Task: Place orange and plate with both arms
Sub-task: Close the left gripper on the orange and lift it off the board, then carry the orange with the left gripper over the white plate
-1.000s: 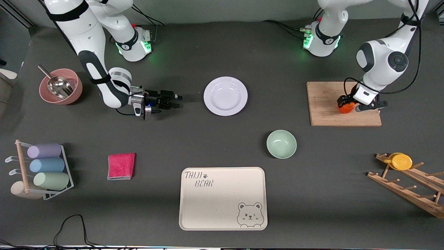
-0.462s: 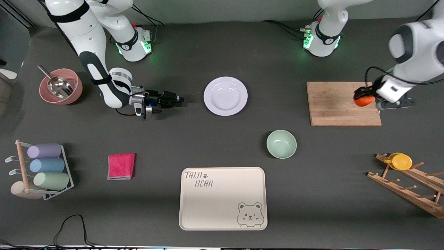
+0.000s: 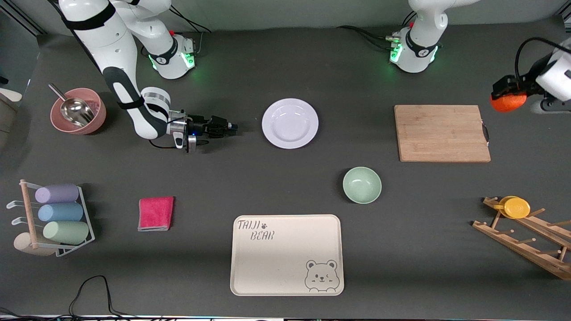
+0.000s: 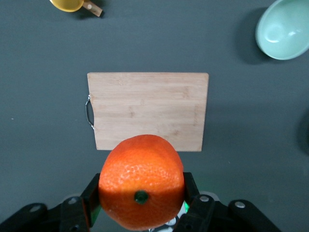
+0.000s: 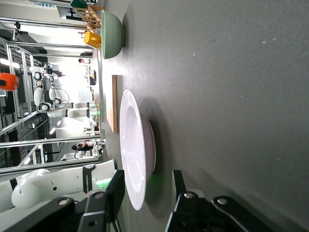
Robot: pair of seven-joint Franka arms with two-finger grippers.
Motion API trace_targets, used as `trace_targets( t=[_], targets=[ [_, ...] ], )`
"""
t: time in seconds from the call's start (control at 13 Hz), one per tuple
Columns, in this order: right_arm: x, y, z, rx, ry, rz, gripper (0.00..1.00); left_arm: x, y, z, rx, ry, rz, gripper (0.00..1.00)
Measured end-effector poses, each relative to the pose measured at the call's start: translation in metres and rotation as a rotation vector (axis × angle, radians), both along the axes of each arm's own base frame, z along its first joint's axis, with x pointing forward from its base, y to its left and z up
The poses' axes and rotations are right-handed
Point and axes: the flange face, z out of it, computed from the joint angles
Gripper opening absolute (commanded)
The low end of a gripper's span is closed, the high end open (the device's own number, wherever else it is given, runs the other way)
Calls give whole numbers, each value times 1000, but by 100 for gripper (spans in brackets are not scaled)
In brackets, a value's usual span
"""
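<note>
The orange (image 3: pixel 507 102) hangs in the air past the cutting board's handle end, toward the left arm's end of the table. My left gripper (image 3: pixel 506 90) is shut on it. In the left wrist view the orange (image 4: pixel 140 176) fills my left gripper (image 4: pixel 141 193), high over the board (image 4: pixel 147 110). The lavender-white plate (image 3: pixel 290 123) lies flat on the table. My right gripper (image 3: pixel 233 128) lies low and level beside it, a short gap from the rim, fingers apart. In the right wrist view the plate's edge (image 5: pixel 136 150) shows between the fingers of my right gripper (image 5: pixel 147 176), untouched.
The wooden cutting board (image 3: pixel 441 133) lies bare. A mint bowl (image 3: pixel 362 184) and a cream bear tray (image 3: pixel 287 254) sit nearer the front camera than the plate. A pink cloth (image 3: pixel 155 213), a pink bowl with a scoop (image 3: pixel 78 110), a cup rack (image 3: pixel 58 214) and a wooden rack with a yellow mug (image 3: pixel 517 207) stand around.
My left gripper lifted the orange off the cutting board and carried it up and out toward the left arm's end. The right gripper's fingers narrowed and edged toward the plate.
</note>
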Motion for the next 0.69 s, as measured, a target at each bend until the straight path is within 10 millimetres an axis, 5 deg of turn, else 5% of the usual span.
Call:
trace_targets(
  t=[0.15,0.31,0.69],
  targets=[
    [-3,0,-4,0,3,4,47,2,-26,23,11,-9,0,0],
    [-3,-1,-6,0,5,4,47,8,-69,22,-22,-10,37,0],
    [-7,-1,-11,-1,19,6,47,18,-257,-35,-35,-51,200,0]
  ],
)
